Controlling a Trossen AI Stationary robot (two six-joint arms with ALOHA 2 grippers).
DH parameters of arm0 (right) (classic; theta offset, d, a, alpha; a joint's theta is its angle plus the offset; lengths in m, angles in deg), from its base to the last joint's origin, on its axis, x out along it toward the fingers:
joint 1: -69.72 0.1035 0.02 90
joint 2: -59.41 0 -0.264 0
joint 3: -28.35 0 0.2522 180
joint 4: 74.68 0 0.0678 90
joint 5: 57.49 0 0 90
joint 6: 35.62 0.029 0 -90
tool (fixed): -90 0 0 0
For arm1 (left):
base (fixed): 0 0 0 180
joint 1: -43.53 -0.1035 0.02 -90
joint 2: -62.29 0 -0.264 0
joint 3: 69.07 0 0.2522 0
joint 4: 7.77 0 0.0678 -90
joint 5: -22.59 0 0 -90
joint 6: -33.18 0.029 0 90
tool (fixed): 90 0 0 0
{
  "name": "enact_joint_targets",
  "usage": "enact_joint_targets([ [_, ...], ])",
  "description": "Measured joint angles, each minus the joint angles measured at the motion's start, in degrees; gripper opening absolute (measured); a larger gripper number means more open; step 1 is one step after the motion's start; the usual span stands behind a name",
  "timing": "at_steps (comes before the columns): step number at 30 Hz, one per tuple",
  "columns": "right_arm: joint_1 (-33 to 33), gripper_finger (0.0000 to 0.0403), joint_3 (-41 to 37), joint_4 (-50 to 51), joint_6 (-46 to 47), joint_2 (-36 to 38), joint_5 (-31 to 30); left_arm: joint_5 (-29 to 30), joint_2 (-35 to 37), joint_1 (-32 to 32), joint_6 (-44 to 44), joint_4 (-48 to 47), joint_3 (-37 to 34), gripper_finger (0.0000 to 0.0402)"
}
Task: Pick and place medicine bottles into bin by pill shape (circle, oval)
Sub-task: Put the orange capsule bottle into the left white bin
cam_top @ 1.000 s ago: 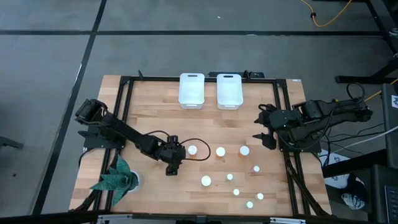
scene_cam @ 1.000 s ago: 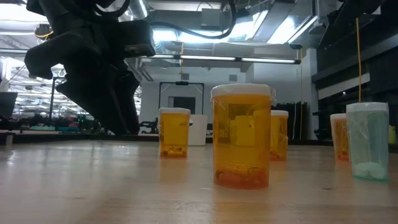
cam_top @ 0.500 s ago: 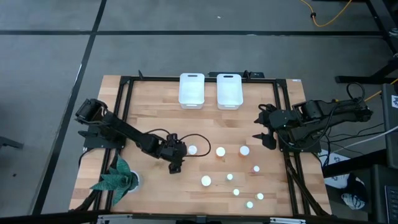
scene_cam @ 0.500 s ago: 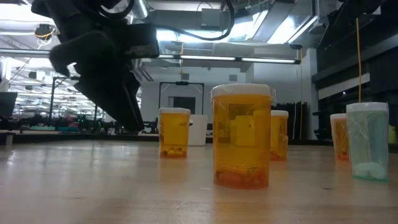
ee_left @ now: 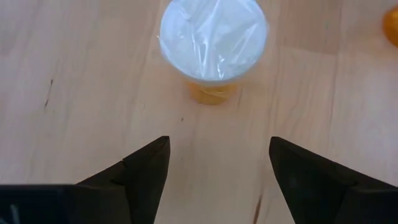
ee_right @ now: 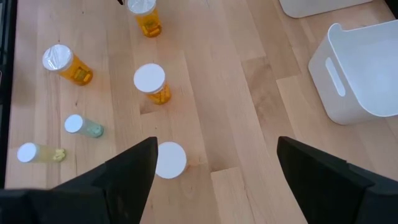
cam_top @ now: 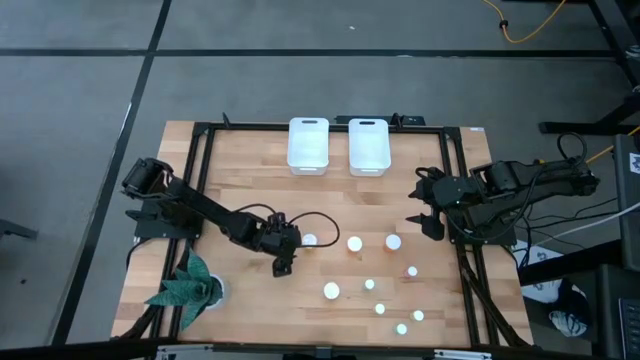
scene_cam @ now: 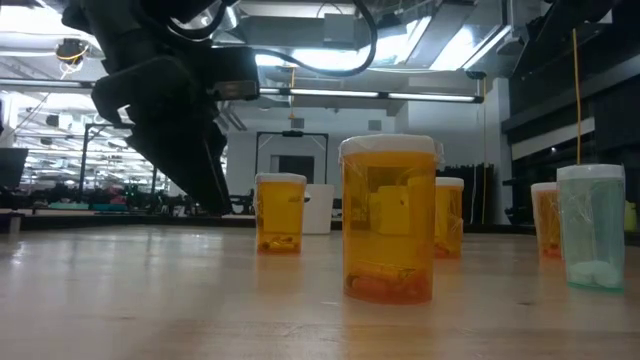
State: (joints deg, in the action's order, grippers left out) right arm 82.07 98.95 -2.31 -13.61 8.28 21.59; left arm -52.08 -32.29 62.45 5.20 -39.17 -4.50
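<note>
— Since a moment ago, what has shifted?

— Only the left arm: its dark left gripper [cam_top: 283,262] has slid across the pale wooden table [cam_top: 240,190] toward the nearest orange, white-capped medicine bottle [cam_top: 310,240], and now hangs just beside that bottle. From the wrist, the bottle [ee_left: 214,41] stands upright ahead of the spread fingers [ee_left: 144,171], which grip nothing. I judge this the approach before a first grasp.

— And the other arm?

— It waits. The right gripper [cam_top: 420,208] sits well off to the far side of that bottle, near the table's edge, jaws apart and empty.

— Where does everything else stand, relative to that bottle?

— Two white plastic bins [cam_top: 308,145] lie well beyond it, side by side; nothing shows inside them. More orange bottles [cam_top: 354,243] line up past it toward the right arm, and the smaller pale bottles [cam_top: 369,284] scatter farther off, toward the table's near edge.

— Room to move?

— Bare wood lies between bottle and bins, so the carry looks unobstructed. The neighbouring orange bottle is close enough to clip, I think. A green leafy plant [cam_top: 185,290] sits to the left of the left gripper, well clear.
</note>
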Motion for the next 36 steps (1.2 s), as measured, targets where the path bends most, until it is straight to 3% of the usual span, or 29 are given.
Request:
enact_joint_targets([
  [10, 0.01, 0.033, 0.0, 0.0, -0.02, -0.02, 0.0, 0.17, 0.0, 0.0, 0.0, -1.23, 0.0, 0.032],
  [17, 0.01, 0.033, 0.0, 0.0, -0.02, -0.01, 0.0, 0.56, 0.0, 0.0, 0.47, -0.45, 0.0, 0.0315],
  [26, 0.0, 0.033, 0.0, 0.0, -0.02, -0.02, 0.0, 2.76, -0.05, -1.82, 4.61, 8.65, 0.0, 0.0314],
  [36, 0.0, 0.033, 0.0, 0.26, -0.02, -0.02, -0.01, 3.22, -5.38, -2.78, 7.31, 15.96, -0.02, 0.0314],
])
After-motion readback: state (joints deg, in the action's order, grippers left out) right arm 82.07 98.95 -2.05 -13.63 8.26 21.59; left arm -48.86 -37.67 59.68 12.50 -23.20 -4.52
